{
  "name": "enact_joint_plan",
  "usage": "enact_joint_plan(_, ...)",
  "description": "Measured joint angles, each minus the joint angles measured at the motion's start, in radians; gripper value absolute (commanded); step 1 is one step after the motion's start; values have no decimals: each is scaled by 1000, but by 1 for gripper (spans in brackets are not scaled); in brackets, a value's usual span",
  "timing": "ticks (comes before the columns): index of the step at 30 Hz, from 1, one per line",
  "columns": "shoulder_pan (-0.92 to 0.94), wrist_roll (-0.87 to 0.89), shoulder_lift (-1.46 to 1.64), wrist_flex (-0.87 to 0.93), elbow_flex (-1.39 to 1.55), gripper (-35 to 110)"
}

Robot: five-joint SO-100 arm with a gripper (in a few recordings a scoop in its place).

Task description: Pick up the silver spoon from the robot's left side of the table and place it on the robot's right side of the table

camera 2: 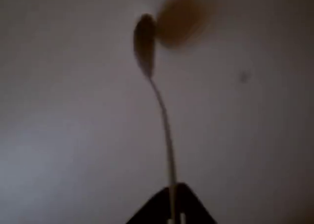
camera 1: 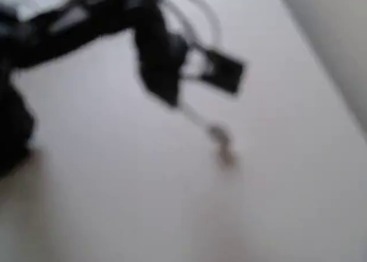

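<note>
The overhead view is blurred. The silver spoon [camera 1: 202, 123] sticks out from my black gripper [camera 1: 172, 98], handle in the fingers and bowl pointing down-right over the white table [camera 1: 114, 187]. In the wrist view the spoon [camera 2: 162, 111] rises from the dark fingertips at the bottom edge, its gripper [camera 2: 172, 204] shut on the handle's end. The oval bowl [camera 2: 144, 42] is at the top, with a soft shadow beside it on the table, so the spoon hangs above the surface.
The black arm [camera 1: 69, 21] reaches in from the upper left, with a black camera block [camera 1: 226, 70] and dark cables beside the wrist. The table's edge runs diagonally at the upper right, with grey floor [camera 1: 338, 32] beyond it.
</note>
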Motion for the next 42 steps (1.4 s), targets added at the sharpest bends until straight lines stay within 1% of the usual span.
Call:
enact_joint_plan(13,262,-265,-2,-9,11,-2)
enact_joint_plan(23,310,-304,-66,-9,15,-1)
enact_joint_plan(25,310,-304,-80,-9,17,6)
enact_joint_plan(27,313,-304,-89,-9,17,22)
enact_joint_plan(28,316,-304,-94,-9,17,26)
enact_joint_plan(30,324,-304,-100,-9,17,30)
enact_joint_plan(32,333,-304,-100,-9,17,31)
enact_joint_plan(34,337,-304,-100,-9,17,29)
enact_joint_plan(35,337,-298,-100,-9,17,25)
enact_joint_plan(36,336,-282,-91,-9,17,18)
enact_joint_plan(38,322,-227,-43,-9,17,-2)
enact_joint_plan(42,233,0,115,-2,21,-2)
